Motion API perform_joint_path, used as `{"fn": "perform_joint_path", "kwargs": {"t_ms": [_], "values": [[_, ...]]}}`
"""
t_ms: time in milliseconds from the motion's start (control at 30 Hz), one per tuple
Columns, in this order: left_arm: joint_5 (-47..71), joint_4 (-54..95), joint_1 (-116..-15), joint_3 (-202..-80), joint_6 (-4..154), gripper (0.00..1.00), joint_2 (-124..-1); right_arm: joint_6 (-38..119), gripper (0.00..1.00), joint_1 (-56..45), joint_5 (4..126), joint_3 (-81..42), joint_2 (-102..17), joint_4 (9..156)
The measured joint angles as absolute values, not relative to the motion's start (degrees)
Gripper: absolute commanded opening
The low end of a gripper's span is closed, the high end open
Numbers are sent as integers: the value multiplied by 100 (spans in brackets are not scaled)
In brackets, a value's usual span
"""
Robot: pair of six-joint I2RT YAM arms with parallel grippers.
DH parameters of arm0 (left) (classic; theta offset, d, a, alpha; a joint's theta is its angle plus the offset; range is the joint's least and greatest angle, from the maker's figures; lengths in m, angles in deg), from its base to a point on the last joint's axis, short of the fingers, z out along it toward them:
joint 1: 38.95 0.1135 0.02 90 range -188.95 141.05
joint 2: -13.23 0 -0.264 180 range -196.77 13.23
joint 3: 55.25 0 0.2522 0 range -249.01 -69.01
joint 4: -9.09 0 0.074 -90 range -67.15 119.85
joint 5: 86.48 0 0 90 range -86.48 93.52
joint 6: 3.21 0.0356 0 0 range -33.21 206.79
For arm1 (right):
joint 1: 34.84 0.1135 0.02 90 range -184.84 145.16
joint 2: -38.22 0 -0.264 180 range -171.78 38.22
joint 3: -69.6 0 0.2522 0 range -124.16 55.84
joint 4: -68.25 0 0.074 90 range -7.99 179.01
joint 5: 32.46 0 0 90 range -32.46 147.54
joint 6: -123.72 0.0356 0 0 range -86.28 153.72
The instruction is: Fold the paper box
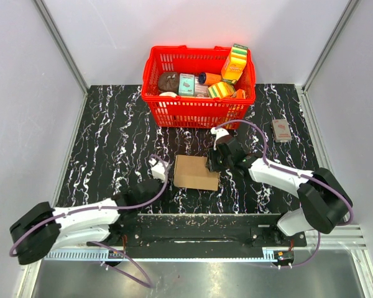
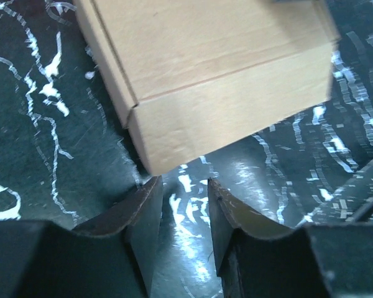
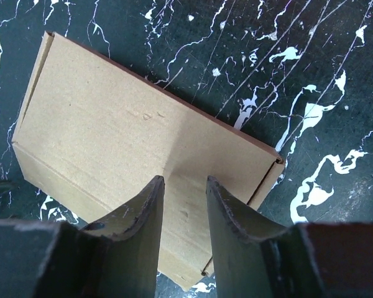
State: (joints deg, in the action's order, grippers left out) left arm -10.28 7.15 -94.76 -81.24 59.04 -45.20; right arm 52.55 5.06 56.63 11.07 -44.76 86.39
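— Paper box (image 1: 196, 172), how does it look?
— Plain brown cardboard, folded shut into a flat rectangle. The lid is down, one crease runs along the front wall, and flap seams show at the corners. It lies flat on the black marbled table (image 1: 112, 143), in the middle.
— And the fingers?
— The left gripper (image 2: 184, 186) is just beside the box's corner, fingers parted, nothing between them. The right gripper (image 3: 184, 181) is over the lid, also parted and holding nothing; whether it touches the lid I cannot tell.
— Farther back?
— A red basket (image 1: 174, 112) with small goods, and a small packet (image 1: 281, 130) at the right
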Motion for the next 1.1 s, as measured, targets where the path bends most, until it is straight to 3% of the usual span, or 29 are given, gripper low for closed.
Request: {"fn": "perform_joint_path", "kwargs": {"t_ms": [233,400,533,600,800,1100], "values": [[-538,1930,-9629,-8237,5620,41,-3292,5205,41,506,5672,1105,-4402,8790],[-820,2831,-9715,-8847,5686,39,-2785,5199,41,501,5672,1105,-4146,8973],[-1268,2960,-9505,-9697,5976,35,-3067,5190,44,499,5667,1105,-3744,9131],[-1413,2848,-9365,-9951,6068,33,-3316,5170,51,499,5667,1096,-3582,9196],[-1500,2387,-8880,-9697,6083,23,-4019,5035,59,482,5652,919,-3602,9282],[-1113,1613,-8773,-8935,5935,17,-4323,4860,54,305,5689,394,-4647,8989]]}}
